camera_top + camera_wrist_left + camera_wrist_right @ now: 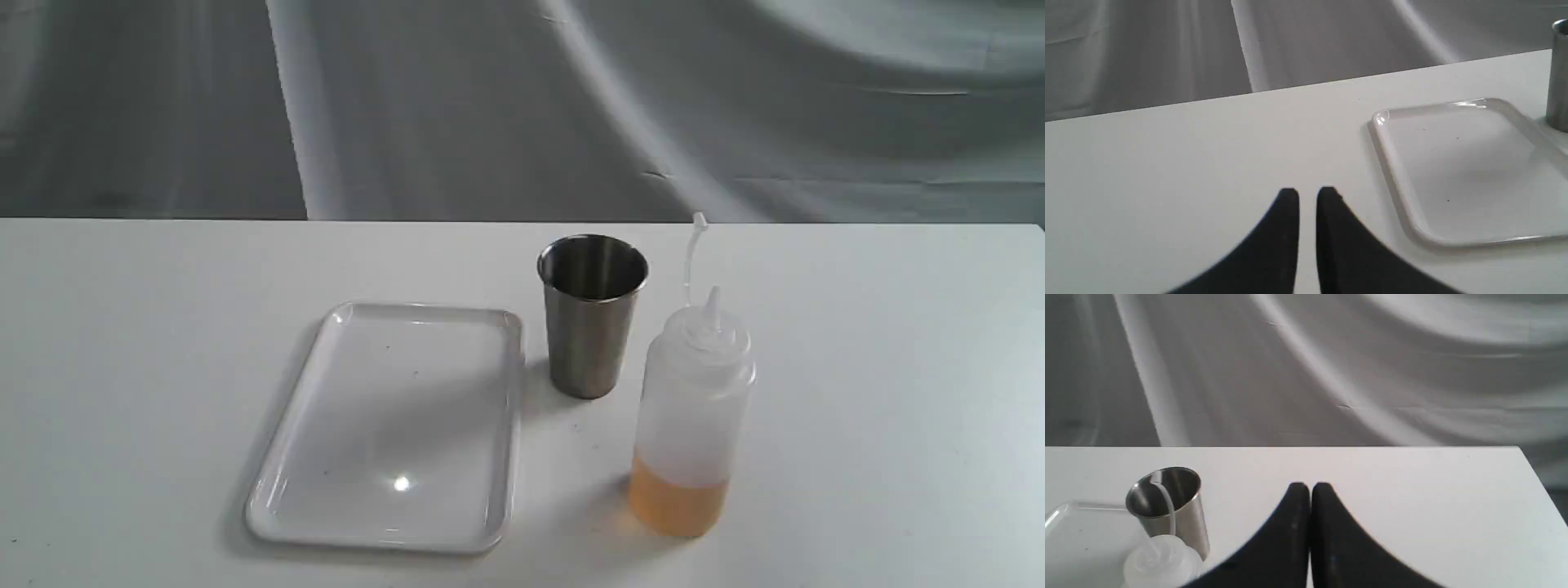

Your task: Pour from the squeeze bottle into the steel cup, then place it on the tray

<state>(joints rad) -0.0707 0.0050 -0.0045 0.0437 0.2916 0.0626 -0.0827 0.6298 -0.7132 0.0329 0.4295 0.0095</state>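
While both arms hang back from the work, the squeeze bottle (692, 416) stands upright on the white table (882, 392), right of centre in the exterior view. Its long axis is vertical, its cone nozzle points up, and the thin cap strand rises beside it. Amber liquid fills only its lowest part. The steel cup (589, 327) stands just beside it, also upright and mouth open, apparently a little apart from it and farther back. The cup sits between the bottle and the tray (392, 425), close by the tray's edge but not on it. The tray lies flat with nothing on it.

Neither arm shows in the exterior view. In its wrist view, the right gripper (1310, 488) hovers over bare table with its black fingers (1290, 522) pressed together and nothing between them. The bottle's shoulder (1161, 561) shows close by its side, toward the middle of the table, with the cup directly beyond it.

The left gripper (1307, 192) has its fingers all but closed, a thin slit showing between them, and it grips nothing. It hangs over open table on the far side of the tray from the cup, and the bottle is out of its wrist view altogether.

The right arm looks much the nearer of the two. Its likely first move is to spread its fingers and swing sideways toward the table's middle, meeting the standing bottle across its body.
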